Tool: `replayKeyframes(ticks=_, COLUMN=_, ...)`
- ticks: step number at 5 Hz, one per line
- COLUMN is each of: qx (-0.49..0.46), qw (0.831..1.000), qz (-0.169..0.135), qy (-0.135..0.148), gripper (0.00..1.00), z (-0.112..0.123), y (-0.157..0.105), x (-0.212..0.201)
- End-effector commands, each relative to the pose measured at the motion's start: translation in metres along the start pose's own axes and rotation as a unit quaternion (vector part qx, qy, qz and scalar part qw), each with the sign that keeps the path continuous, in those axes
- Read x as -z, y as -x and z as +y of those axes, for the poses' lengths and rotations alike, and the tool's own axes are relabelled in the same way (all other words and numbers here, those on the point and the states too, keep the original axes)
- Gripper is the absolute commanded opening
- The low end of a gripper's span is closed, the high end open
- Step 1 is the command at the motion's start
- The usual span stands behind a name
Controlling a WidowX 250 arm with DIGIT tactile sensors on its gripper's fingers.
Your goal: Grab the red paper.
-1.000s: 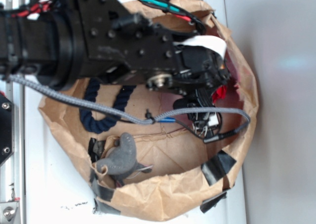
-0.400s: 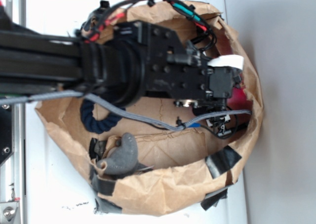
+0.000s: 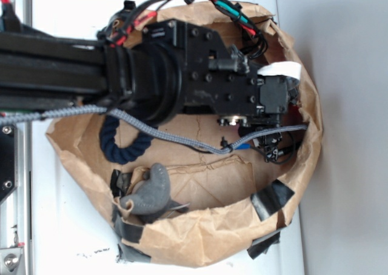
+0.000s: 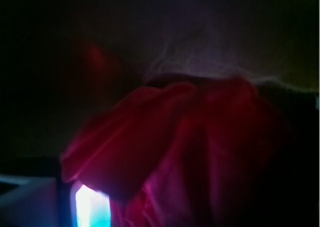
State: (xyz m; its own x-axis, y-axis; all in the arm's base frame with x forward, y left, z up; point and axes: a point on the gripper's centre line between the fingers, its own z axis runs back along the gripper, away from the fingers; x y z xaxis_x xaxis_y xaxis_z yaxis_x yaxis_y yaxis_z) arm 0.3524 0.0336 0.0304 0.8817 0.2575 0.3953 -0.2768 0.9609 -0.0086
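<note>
Exterior view: my arm reaches from the left across the brown paper bag (image 3: 182, 241), which stands upright with its rim rolled back into a wide opening. My pincer (image 3: 290, 114) is buried at the bag's right inner wall, under the wrist body and its cables, so I cannot tell from here whether it stands wide or narrow. Only a thin sliver of the red paper (image 3: 299, 113) shows, just beside the wrist, against the bag wall. A dark blue rope (image 3: 124, 148) lies curled on the bag floor near the arm, and a grey curved object (image 3: 148, 193) rests by the lower rim, well apart from my pincer.

Wrist view: the picture is dark and blurred. The red paper (image 4: 190, 147) fills most of the lower frame, its folds very close to the lens. No fingertip is clearly visible, so the pincer's state remains undetermined.

Step in hand, as I judge it: final approach to the wad, grasp not confirmed. The next move calls for closing on the folds, then lifting clear without snagging the bag wall.
</note>
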Motion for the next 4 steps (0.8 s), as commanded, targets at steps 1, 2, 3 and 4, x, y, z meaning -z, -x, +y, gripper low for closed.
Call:
replayKeyframes(ticks=1, qx=0.069, qw=0.992, qz=-0.007, qy=0.105, gripper=0.0, z=0.015, y=0.002, x=-0.078)
replayKeyframes(ticks=2, qx=0.157, qw=0.967, qz=0.066, qy=0.189, gripper=0.0, z=0.023, y=0.013, x=-0.1)
replayKeyframes(ticks=3, qx=0.258, qw=0.93, qz=0.145, qy=0.217, gripper=0.0, z=0.021, y=0.028, x=-0.115)
replayKeyframes(ticks=4, qx=0.275, qw=0.924, qz=0.169, qy=0.206, gripper=0.0, z=0.021, y=0.038, x=-0.122)
